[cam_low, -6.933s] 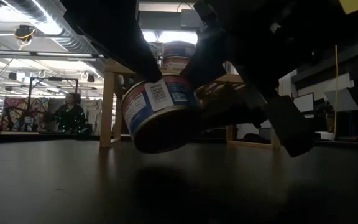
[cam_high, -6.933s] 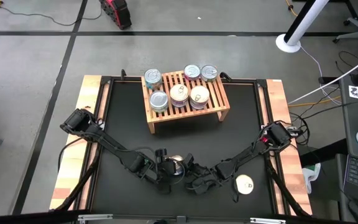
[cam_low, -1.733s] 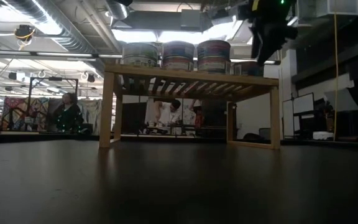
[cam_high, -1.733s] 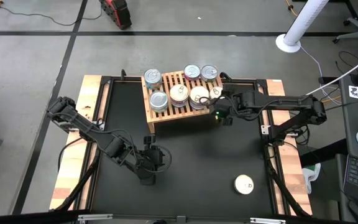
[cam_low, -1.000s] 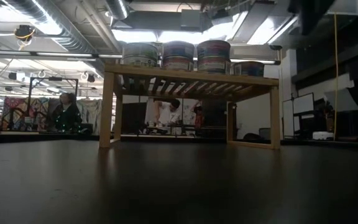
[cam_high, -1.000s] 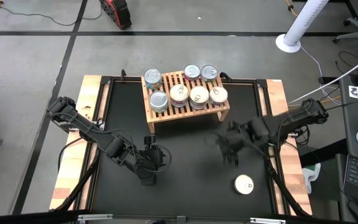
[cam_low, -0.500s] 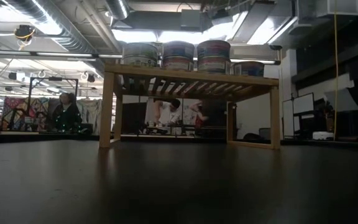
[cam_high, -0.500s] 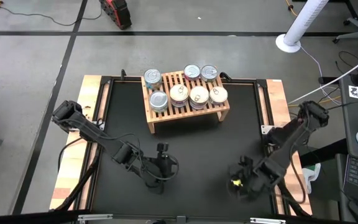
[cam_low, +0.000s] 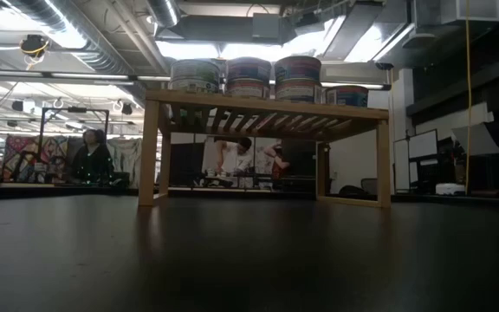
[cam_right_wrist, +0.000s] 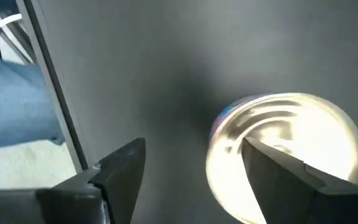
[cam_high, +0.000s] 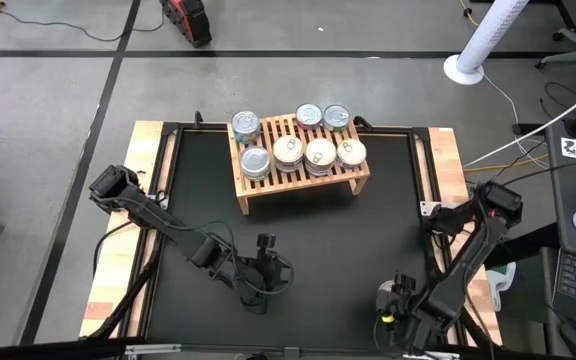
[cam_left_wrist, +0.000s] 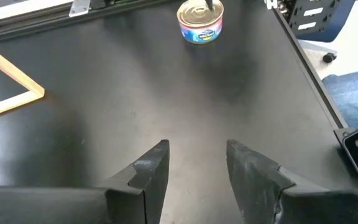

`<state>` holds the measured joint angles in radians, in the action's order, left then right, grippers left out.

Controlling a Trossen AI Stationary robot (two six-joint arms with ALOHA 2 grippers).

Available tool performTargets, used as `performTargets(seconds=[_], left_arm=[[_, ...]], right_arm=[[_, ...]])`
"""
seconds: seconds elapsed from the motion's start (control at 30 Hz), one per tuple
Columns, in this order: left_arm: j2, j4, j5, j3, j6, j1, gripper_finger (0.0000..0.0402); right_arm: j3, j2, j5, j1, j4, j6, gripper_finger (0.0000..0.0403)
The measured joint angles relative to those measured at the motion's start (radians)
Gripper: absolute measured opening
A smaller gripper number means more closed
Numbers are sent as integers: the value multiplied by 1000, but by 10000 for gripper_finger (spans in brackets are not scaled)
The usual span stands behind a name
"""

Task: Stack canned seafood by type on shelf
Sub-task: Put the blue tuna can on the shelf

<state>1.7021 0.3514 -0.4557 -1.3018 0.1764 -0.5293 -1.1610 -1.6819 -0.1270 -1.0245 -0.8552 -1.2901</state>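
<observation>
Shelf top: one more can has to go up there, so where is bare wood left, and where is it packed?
On the shelf, bare slats remain at the back middle, between the back-left can and the back pair. The front row of four is packed.

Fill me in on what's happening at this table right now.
Two robot arms are sorting tins of seafood onto a low wooden shelf. Seven tins already show on its slatted top. The right gripper, open, hangs over the last loose tin near the table's front right corner, one finger over its lid, not gripping it. The left gripper, open and empty, waits low over the black tabletop at front centre.
</observation>
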Motion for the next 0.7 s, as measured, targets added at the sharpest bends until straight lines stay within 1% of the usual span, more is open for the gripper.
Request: performTargets(seconds=[0.17,0.33,0.4,0.5,0.7], left_arm=[[4,-4,0,0,0,2,155],[4,-4,0,0,1,2,155],[4,-4,0,0,1,2,155],[4,-4,0,0,0,2,155],[4,-4,-1,0,0,2,155]], right_arm=[[-3,-66,4,-13,17,1,266],[-6,-93,-2,-11,10,3,265],[-6,-96,-5,-11,0,2,258],[-6,-98,-33,-11,-36,-1,232],[-3,-101,-102,-9,-111,-2,159]])
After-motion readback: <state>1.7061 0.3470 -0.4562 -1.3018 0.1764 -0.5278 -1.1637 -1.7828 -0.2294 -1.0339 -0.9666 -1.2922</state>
